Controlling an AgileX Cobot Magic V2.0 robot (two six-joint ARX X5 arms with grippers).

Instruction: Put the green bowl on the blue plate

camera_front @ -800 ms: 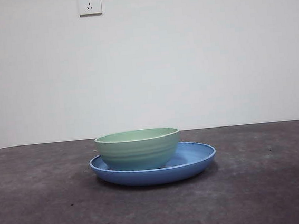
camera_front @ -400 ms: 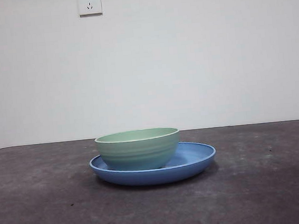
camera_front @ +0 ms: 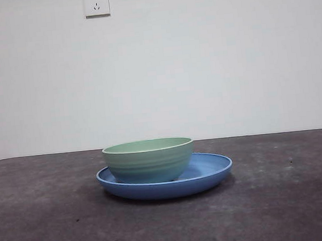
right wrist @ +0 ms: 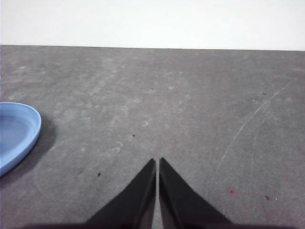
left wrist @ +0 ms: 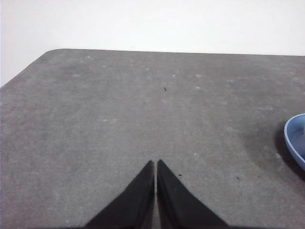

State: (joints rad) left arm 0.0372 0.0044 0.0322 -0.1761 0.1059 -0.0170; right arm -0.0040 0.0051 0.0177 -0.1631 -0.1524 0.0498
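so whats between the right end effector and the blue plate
Nothing: in the right wrist view only bare grey table lies between the shut right end effector and the blue plate.

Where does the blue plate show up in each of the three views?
Front view: the blue plate lies at the lower centre, under the green bowl.
Left wrist view: only a sliver of its rim at the right edge.
Right wrist view: part of it at the left edge.
Shared landmark: the dark grey table meeting the white wall.
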